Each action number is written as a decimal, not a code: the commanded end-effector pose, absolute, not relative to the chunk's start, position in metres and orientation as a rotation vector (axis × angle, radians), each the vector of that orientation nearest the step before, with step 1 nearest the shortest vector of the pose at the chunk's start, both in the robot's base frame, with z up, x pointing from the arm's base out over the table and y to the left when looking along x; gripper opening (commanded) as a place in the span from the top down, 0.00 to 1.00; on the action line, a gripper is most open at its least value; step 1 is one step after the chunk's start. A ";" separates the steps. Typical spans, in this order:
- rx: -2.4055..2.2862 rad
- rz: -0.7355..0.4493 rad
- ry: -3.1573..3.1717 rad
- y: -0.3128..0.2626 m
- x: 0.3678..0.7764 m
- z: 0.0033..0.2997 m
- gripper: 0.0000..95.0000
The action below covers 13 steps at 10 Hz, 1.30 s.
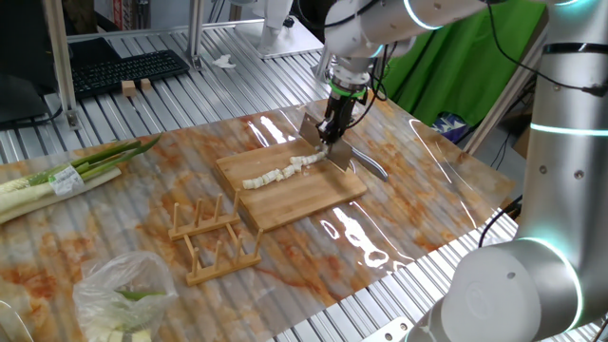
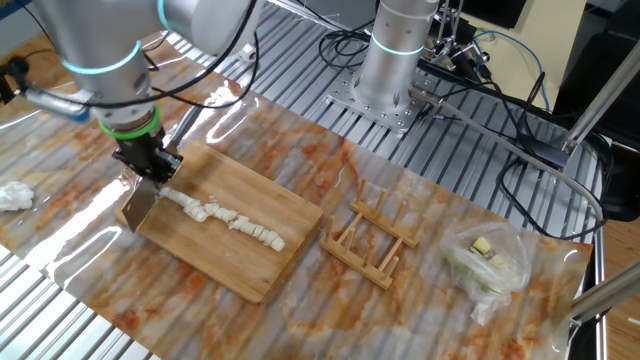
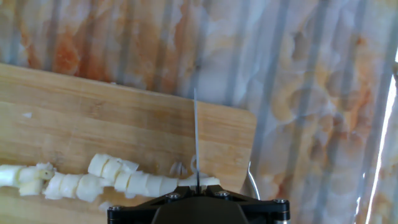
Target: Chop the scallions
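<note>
The scallions (image 2: pixel 225 217), pale cream-white stalk already cut into a row of stubby chunks, lie across the rectangular light bamboo cutting board (image 2: pixel 245 262) on the marbled orange-and-white desk (image 2: pixel 420 180). The arm's black two-finger gripper (image 2: pixel 148 168) sits at the far end of that row, fingers pressed in tight on the top of the blade of a flat steel cleaver (image 2: pixel 138 203), blade pointing down at the board. From the hand view the blade shows as a thin line right over the last uncut bit of stalk (image 3: pixel 199 182), so I'd say we're at the tail end of the chopping, with one or two cuts left. The next move probably needs a straight push down through that end piece, then a lift and a small shift along if anything longer is left. Hard to tell whether the edge is already touching the stalk or just above it. The fingers themselves are mostly hidden by the wrist, and the hand view cuts off the left part of the row. Off to the side there's a small wooden slotted rack (image 2: pixel 372 243), not involved.
</note>
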<state>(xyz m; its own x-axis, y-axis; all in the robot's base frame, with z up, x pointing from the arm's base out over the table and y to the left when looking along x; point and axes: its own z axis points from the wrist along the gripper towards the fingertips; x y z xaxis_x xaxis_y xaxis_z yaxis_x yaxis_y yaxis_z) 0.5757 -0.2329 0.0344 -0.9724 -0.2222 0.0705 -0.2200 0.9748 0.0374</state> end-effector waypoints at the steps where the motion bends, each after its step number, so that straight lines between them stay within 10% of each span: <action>1: 0.332 -0.050 -3.019 -0.235 0.568 0.049 1.00; 13: 0.308 0.013 -3.019 -0.228 0.562 0.080 1.00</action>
<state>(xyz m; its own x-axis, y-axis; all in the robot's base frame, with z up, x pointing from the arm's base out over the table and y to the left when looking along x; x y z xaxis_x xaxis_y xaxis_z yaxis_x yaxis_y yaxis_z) 0.5634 -0.2267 0.0799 -0.9735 -0.2019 0.1070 -0.2026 0.9793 0.0050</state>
